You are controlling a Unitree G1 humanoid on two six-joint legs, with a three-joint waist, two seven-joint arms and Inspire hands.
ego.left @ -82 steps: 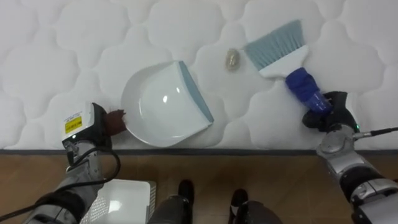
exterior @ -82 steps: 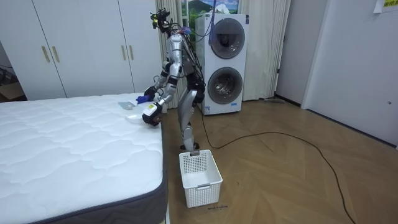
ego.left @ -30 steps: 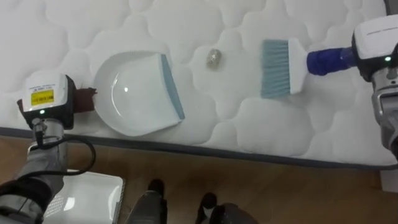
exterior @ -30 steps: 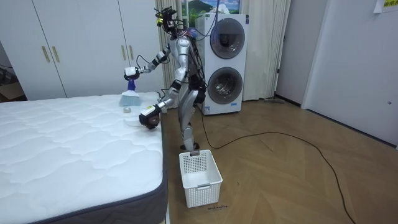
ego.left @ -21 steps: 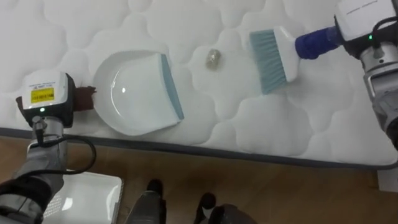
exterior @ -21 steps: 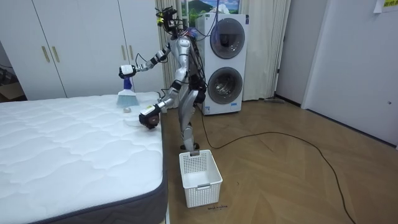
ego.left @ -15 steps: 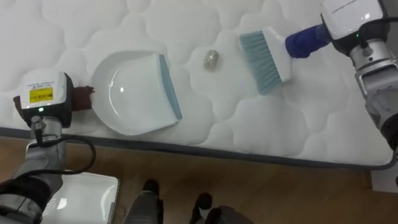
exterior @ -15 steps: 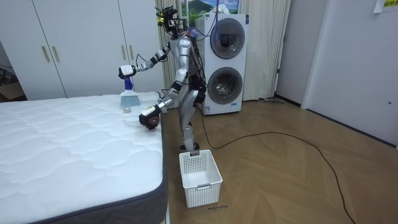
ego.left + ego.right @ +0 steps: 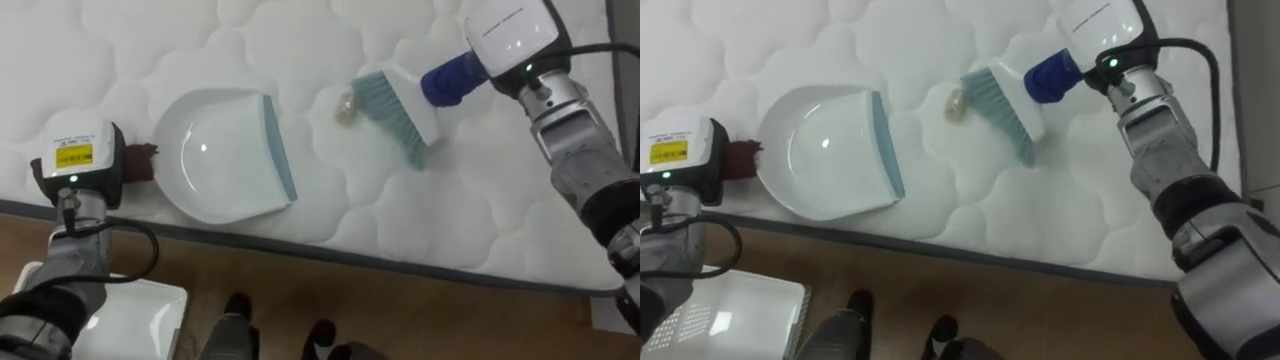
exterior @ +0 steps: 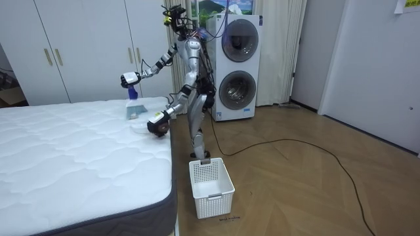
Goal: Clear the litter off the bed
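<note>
Left eye view: upper right, the right hand point(image 9: 512, 38) has its fingers clenched on the brush point(image 9: 398, 112), whose bristles are just beside the debris point(image 9: 345, 108) on the bed point(image 9: 150, 40). At centre left is the dustpan point(image 9: 225, 155). The left hand point(image 9: 75, 160) covers its handle, and its fingers are closed on it.

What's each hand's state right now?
Left hand: closed on the dustpan, by its handle.
Right hand: closed on the brush, by its handle.

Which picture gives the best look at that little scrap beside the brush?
The right eye view: seen from above, the scrap lies plain between the brush and the dustpan. The left eye view shows it much the same. In the room view it is too small to tell.
</note>
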